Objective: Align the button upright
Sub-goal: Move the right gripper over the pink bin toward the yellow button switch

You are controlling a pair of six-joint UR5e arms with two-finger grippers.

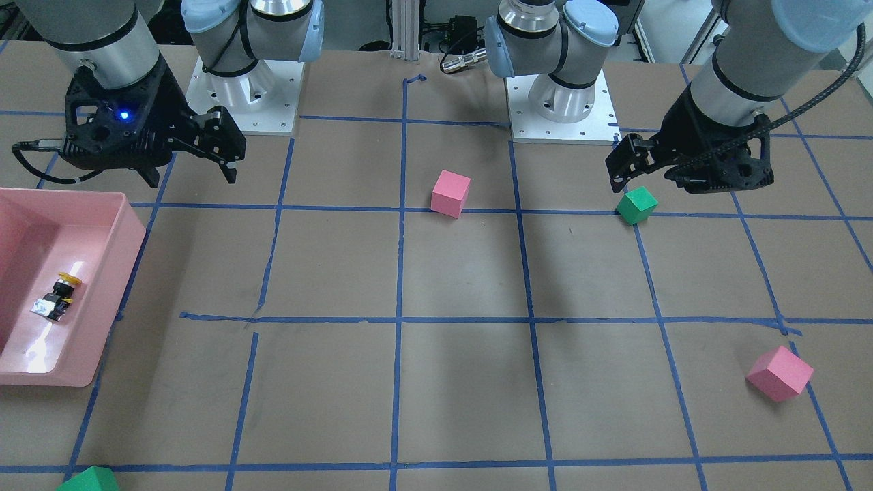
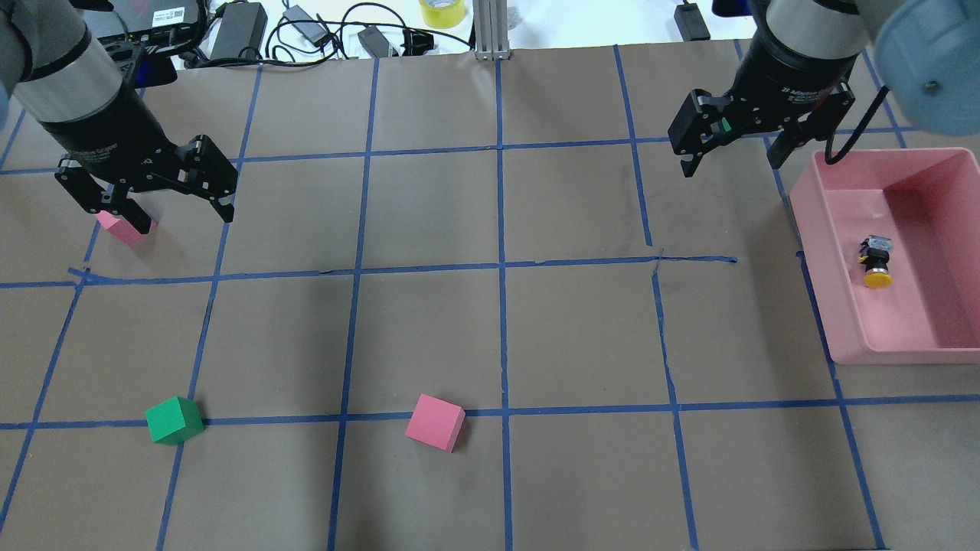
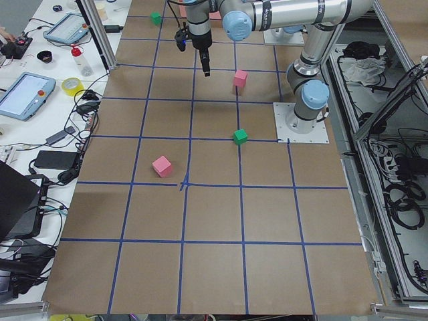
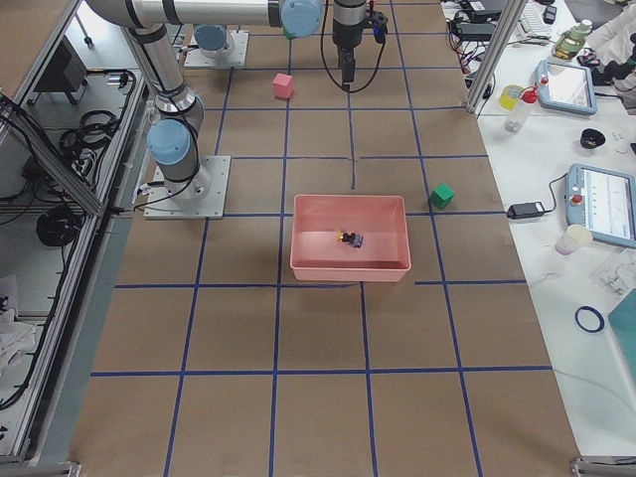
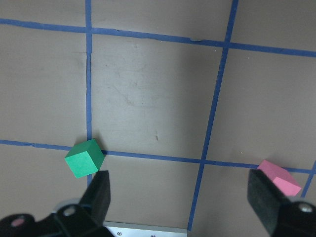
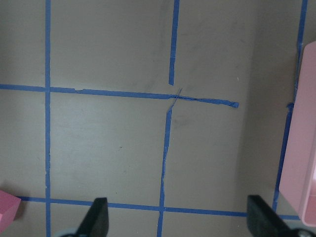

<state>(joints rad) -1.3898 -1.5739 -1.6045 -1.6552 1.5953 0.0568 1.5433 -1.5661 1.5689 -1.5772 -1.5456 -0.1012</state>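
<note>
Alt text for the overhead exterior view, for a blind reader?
The yellow-capped button lies on its side in a pink bin at the right of the table. The left gripper and right gripper hang open above the table, empty.

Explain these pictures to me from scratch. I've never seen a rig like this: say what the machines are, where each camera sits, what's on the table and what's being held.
These are two robot arms bolted along one edge of a paper-covered table taped into blue squares. Each arm ends in a two-finger claw: the left gripper and the right gripper. Both are open and hold nothing.

One picture looks down from behind the robot, one faces it from across the table, and two are taken from the table's ends. The last two come from cameras on the wrists, looking past the fingers.

On the table sit two pink cubes, two green cubes and a pink bin. Inside the bin the button lies on its side, not yet upright.
</note>
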